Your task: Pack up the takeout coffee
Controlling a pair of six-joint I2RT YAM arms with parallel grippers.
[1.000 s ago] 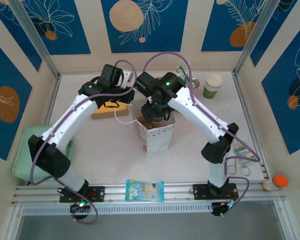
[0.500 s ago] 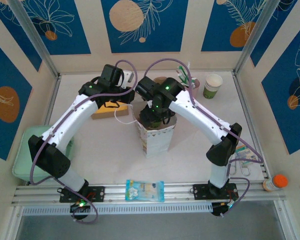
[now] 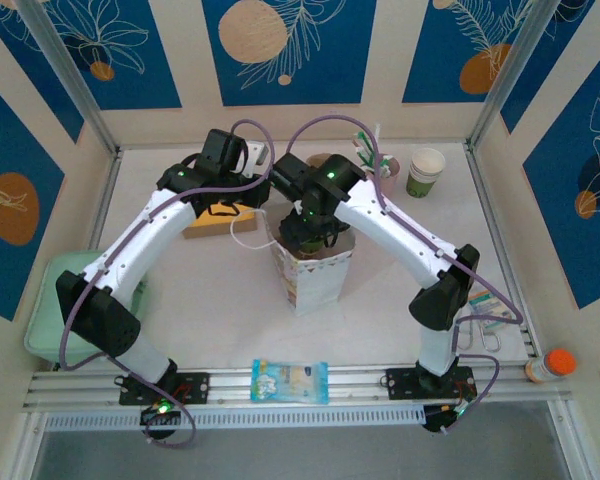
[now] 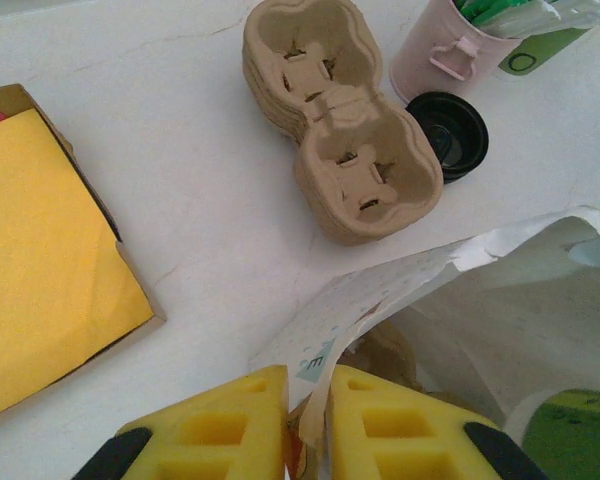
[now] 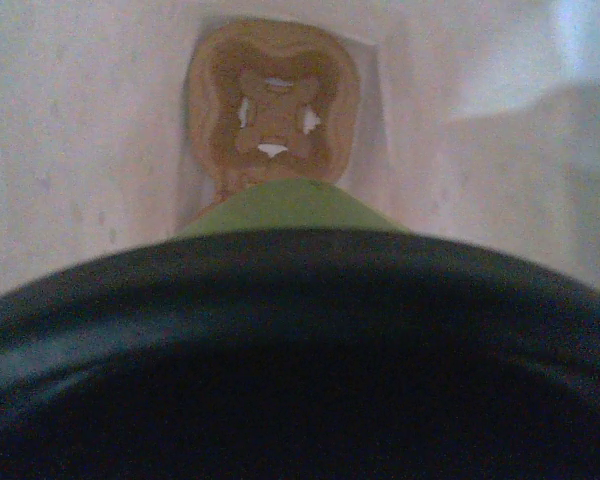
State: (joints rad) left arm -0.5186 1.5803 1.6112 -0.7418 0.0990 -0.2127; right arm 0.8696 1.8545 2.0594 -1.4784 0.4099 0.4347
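Takeout coffee (image 5: 280, 205): inside the paper bag (image 3: 315, 280), hanging over the cup carrier (image 5: 272, 100) on the bag's floor; your right fingers (image 3: 310, 236) grasp it. Your left fingers (image 4: 230, 425): clenched on the bag's back-left rim.

We've got the paper bag (image 3: 310, 285) mouth plugged by the right tool (image 3: 310, 240) and takeout coffee (image 5: 290, 205); bare table (image 3: 215, 295) left of it is open.

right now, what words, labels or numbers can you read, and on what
None legible.
blue snack packet: print too small.
paper bag: printed marks, blurred.
green packet in the pink cup: a ring mark, no readable letters.
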